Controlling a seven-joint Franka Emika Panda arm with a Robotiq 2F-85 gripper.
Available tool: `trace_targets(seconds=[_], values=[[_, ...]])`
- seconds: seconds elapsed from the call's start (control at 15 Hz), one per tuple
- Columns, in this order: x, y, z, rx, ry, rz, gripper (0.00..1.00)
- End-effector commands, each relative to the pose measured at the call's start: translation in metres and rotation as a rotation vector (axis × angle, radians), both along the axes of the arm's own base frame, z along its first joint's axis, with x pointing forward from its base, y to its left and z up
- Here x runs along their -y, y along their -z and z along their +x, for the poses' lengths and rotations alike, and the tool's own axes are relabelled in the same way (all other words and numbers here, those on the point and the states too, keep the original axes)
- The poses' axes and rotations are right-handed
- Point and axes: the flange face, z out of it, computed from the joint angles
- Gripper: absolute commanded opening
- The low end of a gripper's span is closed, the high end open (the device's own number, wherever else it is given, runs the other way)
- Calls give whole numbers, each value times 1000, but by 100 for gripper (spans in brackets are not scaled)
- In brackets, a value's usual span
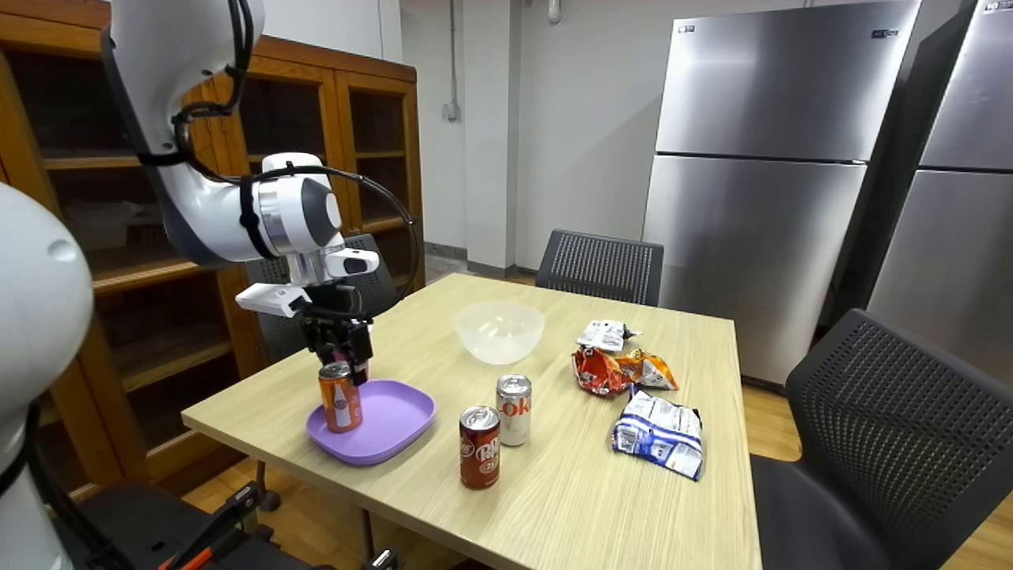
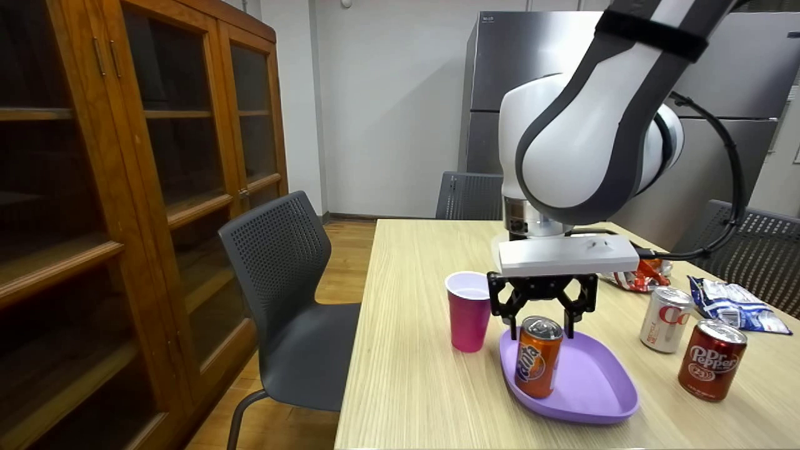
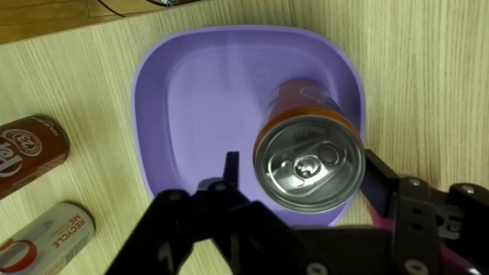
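The fingers (image 3: 231, 170) are spread and pointed downward on either side of the top of an orange Fanta can (image 2: 539, 365). In the wrist view, the can is separated from one finger by a clear gap; the other is seen right at its rim, and whether contact is made there cannot be told. The can is stood upright in a purple plate (image 2: 597, 384), near the plate's edge, with its silver lid turned up.

Just beside the plate, a magenta cup (image 2: 469, 319) with a pale inside is placed upright on the table (image 1: 633, 514). On the opposite side of the plate, a dark red Dr Pepper can (image 1: 479, 453) and a silver Coke can (image 1: 514, 416) are set upright, near each other.

Farther off, a translucent bowl (image 1: 500, 336) is shown in an exterior view. Near the far side, snack bags are scattered: a blue and white bag (image 1: 659, 435), a red bag (image 1: 599, 372), an orange bag (image 1: 650, 370) and a white bag (image 1: 604, 336).

Around the table, dark chairs (image 1: 599, 265) are placed, and the room is lined by a wooden cabinet (image 2: 109, 156) and steel refrigerators (image 1: 760, 237).
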Motion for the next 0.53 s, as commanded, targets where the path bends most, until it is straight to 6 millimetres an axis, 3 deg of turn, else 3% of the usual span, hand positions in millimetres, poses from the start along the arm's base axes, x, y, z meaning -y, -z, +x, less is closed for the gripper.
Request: trace_targets(seconds=[0.0, 0.47], values=[[0, -10, 4, -8, -18, 8, 100], [16, -44, 7, 50, -26, 24, 100]])
